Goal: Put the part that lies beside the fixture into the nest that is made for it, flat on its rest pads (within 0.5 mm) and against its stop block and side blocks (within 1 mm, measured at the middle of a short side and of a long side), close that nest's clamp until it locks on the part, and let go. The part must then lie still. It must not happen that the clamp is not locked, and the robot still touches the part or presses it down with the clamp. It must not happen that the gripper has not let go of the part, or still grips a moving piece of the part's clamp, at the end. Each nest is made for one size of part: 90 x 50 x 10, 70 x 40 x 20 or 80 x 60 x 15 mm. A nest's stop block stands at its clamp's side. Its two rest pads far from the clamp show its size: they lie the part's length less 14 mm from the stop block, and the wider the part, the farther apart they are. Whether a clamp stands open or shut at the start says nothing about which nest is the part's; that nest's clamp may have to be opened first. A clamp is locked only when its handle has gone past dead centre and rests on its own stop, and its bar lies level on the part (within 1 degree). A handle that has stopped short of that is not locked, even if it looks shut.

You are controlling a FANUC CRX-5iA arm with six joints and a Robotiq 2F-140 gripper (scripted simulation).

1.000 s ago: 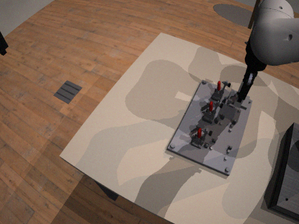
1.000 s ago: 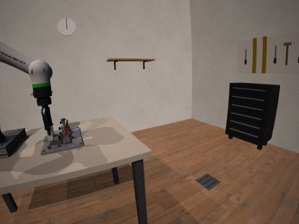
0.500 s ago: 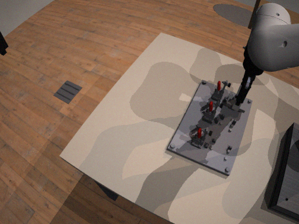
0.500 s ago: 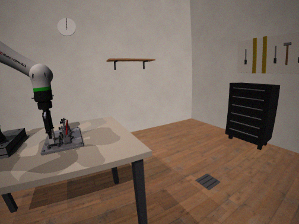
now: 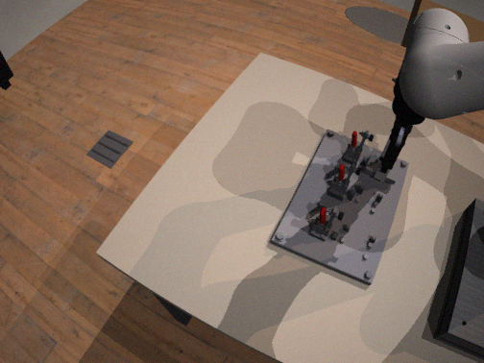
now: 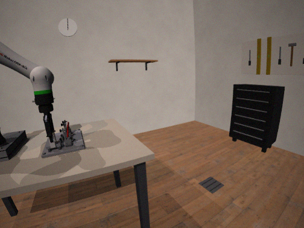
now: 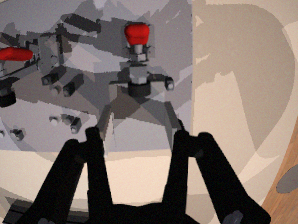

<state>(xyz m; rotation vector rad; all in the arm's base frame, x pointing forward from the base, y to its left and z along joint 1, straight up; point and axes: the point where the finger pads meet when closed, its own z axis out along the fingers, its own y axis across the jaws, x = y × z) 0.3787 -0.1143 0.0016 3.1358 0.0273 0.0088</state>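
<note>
The grey fixture plate [image 5: 307, 226] [image 6: 76, 145] [image 7: 40, 10] lies on the beige table and carries three clamps with red handles [image 5: 354, 138] [image 5: 341, 172] [image 5: 323, 215]. My gripper [image 5: 386, 165] [image 6: 52, 139] [image 7: 138, 113] is shut on the grey block part [image 7: 136, 112] [image 5: 374, 173]. It holds the part low over the far nest, at the plate's side away from the clamps. In the wrist view the far clamp's red handle [image 7: 137, 32] stands upright just beyond the part, and a second red handle [image 7: 15, 55] shows at the left. I cannot tell whether the part touches the rest pads.
A dark box-like base [image 5: 461, 288] [image 6: 12, 143] stands on the table close to the plate's right side. The table's edge [image 5: 158, 283] runs along the front left. A black drawer cabinet [image 6: 256, 116] stands far off on the floor.
</note>
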